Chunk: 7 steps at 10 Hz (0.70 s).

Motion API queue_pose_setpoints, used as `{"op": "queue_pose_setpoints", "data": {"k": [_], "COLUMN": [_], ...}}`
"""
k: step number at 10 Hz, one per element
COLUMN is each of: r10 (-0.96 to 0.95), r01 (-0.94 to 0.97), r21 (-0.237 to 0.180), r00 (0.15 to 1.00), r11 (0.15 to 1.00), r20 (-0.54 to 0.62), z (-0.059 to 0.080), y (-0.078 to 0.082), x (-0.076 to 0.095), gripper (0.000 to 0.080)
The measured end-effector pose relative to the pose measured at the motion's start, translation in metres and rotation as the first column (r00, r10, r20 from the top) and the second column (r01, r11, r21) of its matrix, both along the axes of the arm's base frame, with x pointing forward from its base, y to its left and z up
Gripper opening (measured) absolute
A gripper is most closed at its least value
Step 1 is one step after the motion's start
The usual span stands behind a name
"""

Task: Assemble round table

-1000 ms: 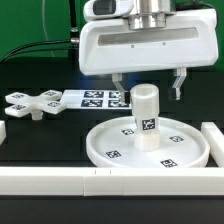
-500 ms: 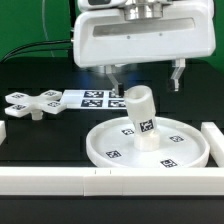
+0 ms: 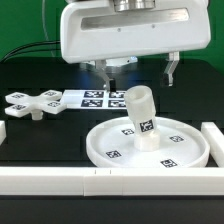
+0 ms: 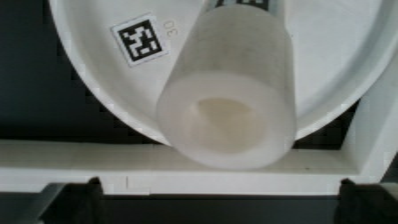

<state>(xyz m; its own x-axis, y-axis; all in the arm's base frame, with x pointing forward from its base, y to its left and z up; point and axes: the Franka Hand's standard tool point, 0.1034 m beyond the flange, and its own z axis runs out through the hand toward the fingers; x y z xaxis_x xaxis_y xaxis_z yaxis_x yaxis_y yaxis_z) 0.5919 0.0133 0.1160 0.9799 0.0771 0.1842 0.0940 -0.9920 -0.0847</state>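
Observation:
The large rimmed round disc [image 3: 183, 152] lies on the table with tags on its face. The short cylindrical post [image 3: 141, 115] stands on its central hub and leans slightly toward the exterior view's left. My gripper [image 3: 139, 74] is open and empty, above and just behind the post's top, not touching it. The cross-shaped foot [image 3: 28, 103] lies at the exterior view's left. In the wrist view the post [image 4: 231, 90] is seen end-on over the disc [image 4: 98, 70], with my open gripper [image 4: 222, 205] clear of it.
The marker board [image 3: 95, 98] lies behind the disc. A long white rail [image 3: 50, 182] runs along the front, also showing in the wrist view [image 4: 107, 160]. Another rail piece [image 3: 213, 140] stands at the exterior view's right.
My gripper has moved up and toward the exterior view's left, away from the post. The post now leans slightly instead of standing straight.

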Motion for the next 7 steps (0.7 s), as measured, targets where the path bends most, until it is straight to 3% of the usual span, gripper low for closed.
{"op": "queue_pose_setpoints", "data": {"k": [1,7], "r10": [0.002,0.076], "r01": [-0.002,-0.047], "r21": [0.001,0.087], "r00": [1.0,0.922], "r11": [1.0,0.995], "r20": [-0.008,-0.38], "z": [-0.001,-0.017], "y": [0.0,0.011], "x": [-0.001,-0.011], "gripper": [0.0649,0.0649]}}
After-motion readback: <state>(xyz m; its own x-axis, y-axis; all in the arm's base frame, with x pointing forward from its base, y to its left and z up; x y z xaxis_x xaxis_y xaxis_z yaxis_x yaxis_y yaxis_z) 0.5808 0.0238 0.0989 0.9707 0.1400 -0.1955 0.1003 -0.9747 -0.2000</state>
